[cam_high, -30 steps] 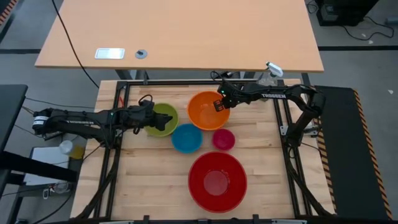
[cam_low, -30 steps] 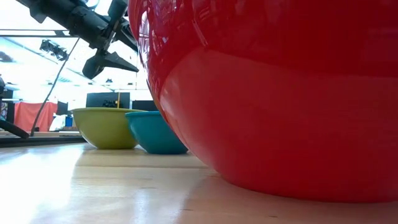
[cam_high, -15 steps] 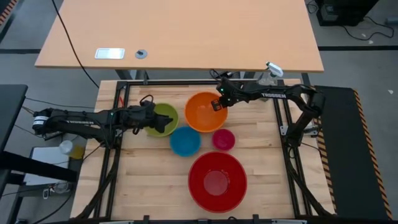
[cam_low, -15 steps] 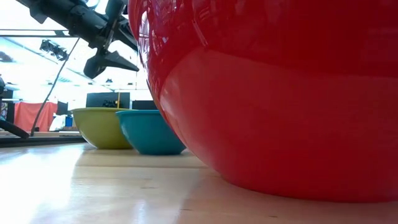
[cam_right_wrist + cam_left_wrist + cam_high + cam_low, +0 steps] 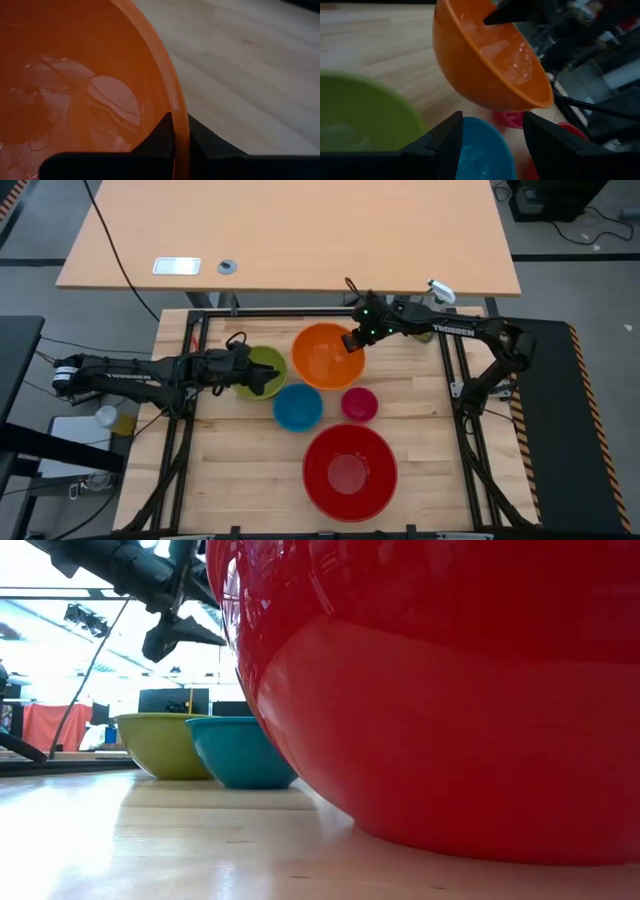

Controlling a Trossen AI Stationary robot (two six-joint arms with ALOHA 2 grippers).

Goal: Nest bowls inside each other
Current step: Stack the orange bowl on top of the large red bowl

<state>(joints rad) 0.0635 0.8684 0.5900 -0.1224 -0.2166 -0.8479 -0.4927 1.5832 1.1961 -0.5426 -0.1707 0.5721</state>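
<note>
My right gripper (image 5: 352, 340) is shut on the orange bowl (image 5: 326, 357), which hangs tilted above the table's far middle and shows in the left wrist view as well (image 5: 490, 65). The lime green bowl (image 5: 264, 369) stands on its base at the far left, and my left gripper (image 5: 492, 145) hovers open over it, touching nothing. The blue bowl (image 5: 298, 406) and the small pink bowl (image 5: 359, 404) stand mid-table. The big red bowl (image 5: 349, 471) stands near the front edge and fills most of the low view (image 5: 430, 690). My right gripper pinches the orange bowl's rim (image 5: 178, 117) on its far right side, one finger inside the bowl and one outside. The fingers slant down from the table's far right. The bowl hangs lifted clear of the table, tilted, its held side highest.
A clear spray bottle (image 5: 432, 298) stands at the table's far right corner, just behind my right arm. A black metal frame (image 5: 190, 340) borders the wooden table. Bare wood lies to the left of the red bowl (image 5: 240, 470).
My right gripper has risen and tipped, still shut on the orange bowl's rim. The bowl has come up off the table and now hangs tilted. The blue bowl has slid a little toward the green one. My left gripper has stayed over the green bowl.
</note>
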